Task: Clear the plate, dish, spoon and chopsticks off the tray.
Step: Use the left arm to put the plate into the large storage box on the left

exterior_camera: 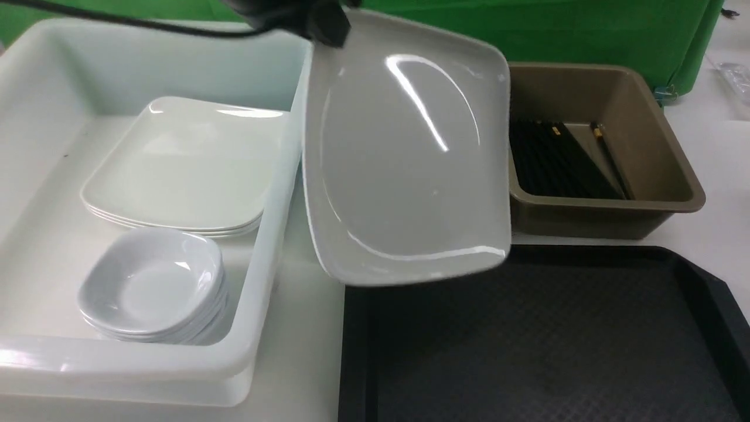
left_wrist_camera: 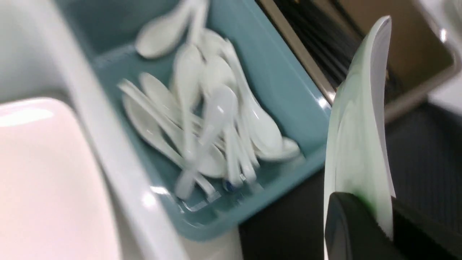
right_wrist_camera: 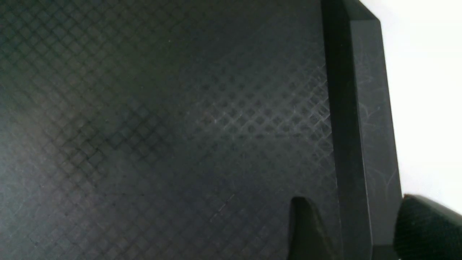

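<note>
The left gripper [left_wrist_camera: 364,213] is clamped on the rim of the large glossy white square plate [exterior_camera: 404,164], holding it tilted above the far left corner of the black diamond-textured plastic tray [exterior_camera: 527,351]. The right gripper [right_wrist_camera: 361,224] has its fingers apart above that tray's rim.

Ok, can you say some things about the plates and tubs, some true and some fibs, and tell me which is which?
1. The plate lies flat on the tray. False: the left gripper holds it tilted in the air.
2. Black chopsticks lie in the brown tub. True.
3. The spoons are piled in the white tub. False: they are in the teal tub.
4. The small dishes sit stacked in the white tub. True.
5. The right gripper holds a spoon. False: it is open and holds nothing, above the tray's rim.
</note>
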Robot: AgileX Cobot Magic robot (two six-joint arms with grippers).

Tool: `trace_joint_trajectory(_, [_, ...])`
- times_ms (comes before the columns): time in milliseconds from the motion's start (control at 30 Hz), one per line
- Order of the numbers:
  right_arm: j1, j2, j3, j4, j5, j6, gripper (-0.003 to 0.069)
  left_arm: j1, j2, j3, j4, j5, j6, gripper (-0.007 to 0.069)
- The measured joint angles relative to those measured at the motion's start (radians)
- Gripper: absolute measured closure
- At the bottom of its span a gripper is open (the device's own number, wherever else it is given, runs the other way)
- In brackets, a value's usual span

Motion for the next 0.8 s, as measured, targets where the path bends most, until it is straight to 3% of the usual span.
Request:
trace_joint_trajectory(133, [0.000,0.000,0.000,0.000,-0.005,0.000,0.0287,0.142,-0.023,-0.040,-0.110,0.000,0.022,0.0601])
trace_joint_trajectory(300, [0.000,0.000,0.000,0.000,-0.023,0.000,0.0287,0.414,-0.042,-0.050,-0.257,0.014,0.036,0.0601])
trace_joint_trajectory(533, [0.000,0.000,0.000,0.000,-0.030,-0.012,0.0287,0.737,-0.040,0.039,-0.332,-0.015,0.042,0.0599])
trace_joint_trajectory(667, [0.000,0.000,0.000,0.000,-0.030,-0.041,0.0287,0.807,-0.040,0.223,-0.409,-0.142,0.075,0.0599])
trace_joint_trajectory(800, [0.000,0.000,0.000,0.000,-0.031,-0.046,0.0287,0.793,-0.036,0.434,-0.547,-0.305,0.175,0.0596])
